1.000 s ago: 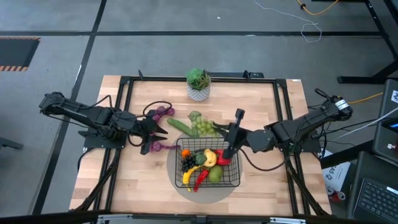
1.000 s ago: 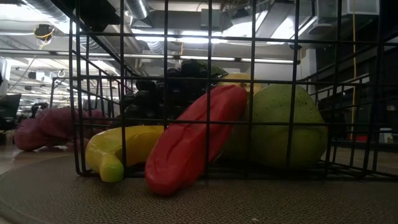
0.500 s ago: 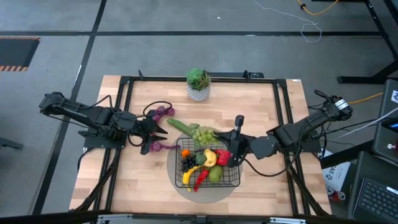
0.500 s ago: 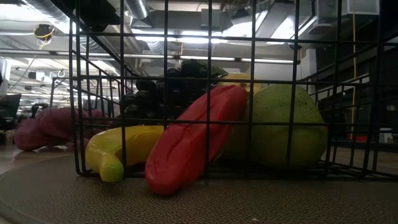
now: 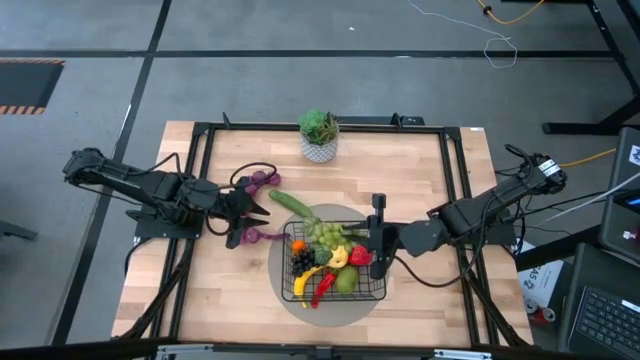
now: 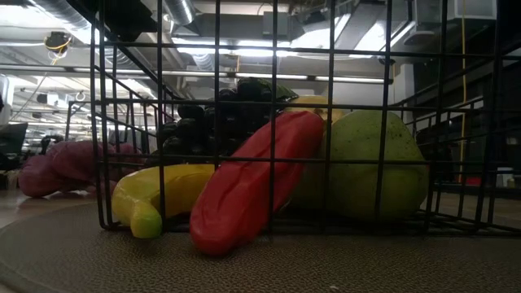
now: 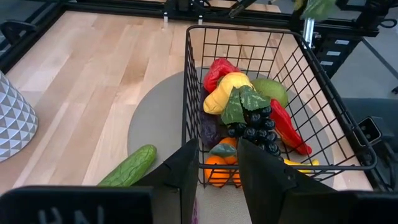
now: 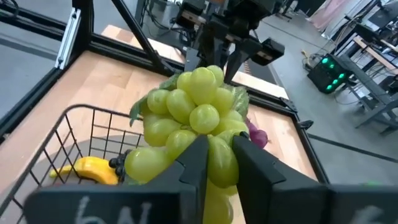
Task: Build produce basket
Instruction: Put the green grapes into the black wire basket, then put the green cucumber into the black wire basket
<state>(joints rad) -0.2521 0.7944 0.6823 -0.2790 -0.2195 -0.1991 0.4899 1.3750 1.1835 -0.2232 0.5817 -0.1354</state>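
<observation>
Green grapes (image 8: 189, 127) hang over the basket (image 5: 372, 290) — pinched in the right claw (image 8: 216, 155); left claw (image 7: 217, 168) waits, parted, empty.

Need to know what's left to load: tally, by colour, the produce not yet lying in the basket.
Green: 2, the cucumber on the table and the green grapes in the right tool
Purple: 2, purple pieces on the table
Total: 4

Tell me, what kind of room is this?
Probably a robotics lab or workshop: a wooden table framed in black rails, bare ceiling ducts overhead, and racks of blinking electronics behind the right gripper holding green grapes.
</observation>
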